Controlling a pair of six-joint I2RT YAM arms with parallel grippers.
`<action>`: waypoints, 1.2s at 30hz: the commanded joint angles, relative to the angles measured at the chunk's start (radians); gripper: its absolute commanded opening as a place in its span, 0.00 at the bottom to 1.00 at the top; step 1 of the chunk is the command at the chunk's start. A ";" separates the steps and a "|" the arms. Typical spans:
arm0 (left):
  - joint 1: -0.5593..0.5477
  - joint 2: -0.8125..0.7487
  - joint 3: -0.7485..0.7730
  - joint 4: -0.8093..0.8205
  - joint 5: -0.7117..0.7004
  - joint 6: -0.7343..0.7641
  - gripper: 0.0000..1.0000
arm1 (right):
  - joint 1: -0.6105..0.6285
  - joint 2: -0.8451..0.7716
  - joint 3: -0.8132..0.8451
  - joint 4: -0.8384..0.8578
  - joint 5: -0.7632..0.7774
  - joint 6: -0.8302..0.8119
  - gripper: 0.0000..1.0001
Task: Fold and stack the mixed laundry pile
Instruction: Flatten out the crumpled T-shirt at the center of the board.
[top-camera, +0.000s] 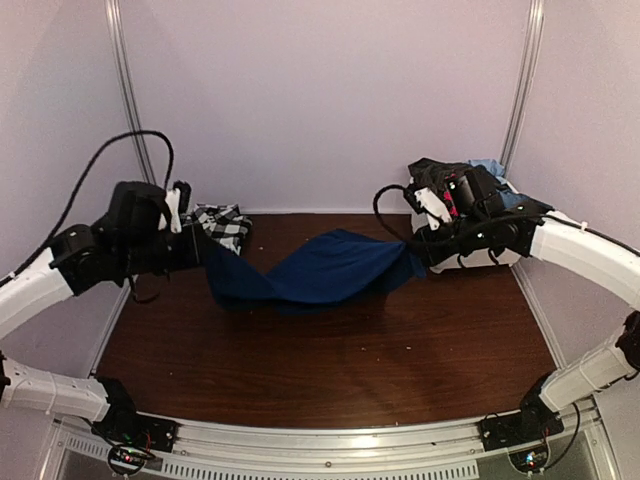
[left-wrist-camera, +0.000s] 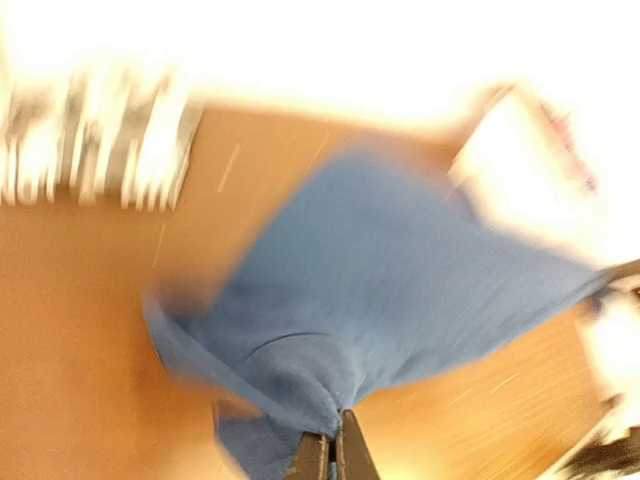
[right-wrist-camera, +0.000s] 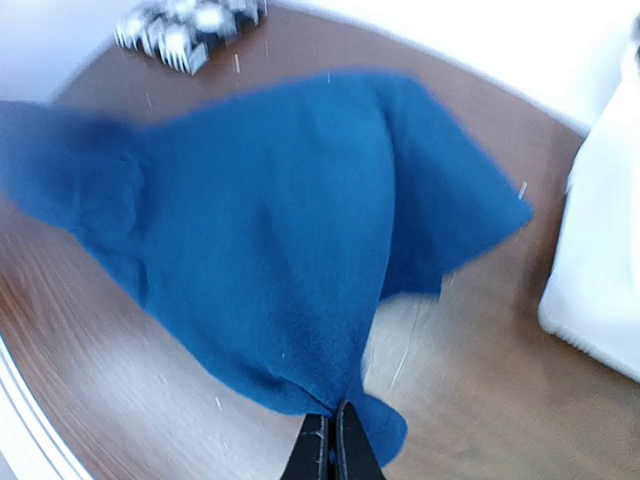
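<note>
A navy blue garment (top-camera: 320, 268) hangs stretched between my two grippers over the brown table (top-camera: 330, 370). My left gripper (top-camera: 207, 255) is shut on its left end, and the cloth bunches at the closed tips (left-wrist-camera: 336, 440). At the right end my right gripper (top-camera: 418, 255) is shut on the cloth as well, the fabric (right-wrist-camera: 270, 230) fanning out from the pinched tips (right-wrist-camera: 333, 432). A black-and-white checked shirt (top-camera: 222, 224) lies at the back left. More of the laundry pile (top-camera: 450, 180) sits heaped in the bin at the back right.
The white plastic bin (top-camera: 490, 255) stands at the back right, partly behind my right arm; its wall (right-wrist-camera: 600, 280) shows at the right of the right wrist view. White walls close in the table on three sides.
</note>
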 joint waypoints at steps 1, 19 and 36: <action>0.007 -0.069 0.257 0.018 -0.039 0.253 0.00 | 0.011 -0.107 0.192 -0.033 0.052 -0.045 0.00; 0.007 -0.072 0.680 0.033 -0.130 0.417 0.00 | 0.119 -0.107 0.575 -0.119 0.372 -0.147 0.00; 0.748 0.869 1.461 0.495 0.687 -0.067 0.00 | -0.227 0.710 1.548 -0.030 0.104 -0.147 0.00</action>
